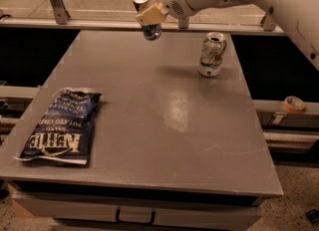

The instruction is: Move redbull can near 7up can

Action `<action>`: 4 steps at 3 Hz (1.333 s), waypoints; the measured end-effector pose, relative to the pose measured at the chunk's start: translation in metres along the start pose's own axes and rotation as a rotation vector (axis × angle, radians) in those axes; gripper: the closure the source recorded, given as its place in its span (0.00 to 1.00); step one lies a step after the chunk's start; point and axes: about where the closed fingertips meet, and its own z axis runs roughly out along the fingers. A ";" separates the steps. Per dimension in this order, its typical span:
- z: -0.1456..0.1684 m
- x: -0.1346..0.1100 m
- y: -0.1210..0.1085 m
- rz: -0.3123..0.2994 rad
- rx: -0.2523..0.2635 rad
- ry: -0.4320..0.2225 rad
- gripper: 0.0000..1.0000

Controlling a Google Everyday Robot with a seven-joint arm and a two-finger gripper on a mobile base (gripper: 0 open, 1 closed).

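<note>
The redbull can (145, 11) is slim, blue and silver, tilted, and held in the air above the far part of the grey table (149, 115). My gripper (151, 12) is shut on it, its tan fingers (149, 13) clamped across the can's middle. The 7up can (212, 54) is wider, white with green markings and slightly dented. It stands upright on the table at the far right, to the right of and below the held can, clearly apart from it.
A dark blue Kettle chip bag (62, 125) lies flat near the table's front left edge. A roll of tape (293, 104) sits on a ledge off the table's right side. A rail (99, 23) runs behind the table.
</note>
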 end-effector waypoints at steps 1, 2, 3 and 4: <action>-0.019 0.017 -0.003 0.034 0.022 0.041 1.00; -0.057 0.040 -0.013 0.069 0.085 0.097 1.00; -0.093 0.057 -0.013 0.112 0.134 0.137 1.00; -0.122 0.072 -0.005 0.163 0.163 0.169 1.00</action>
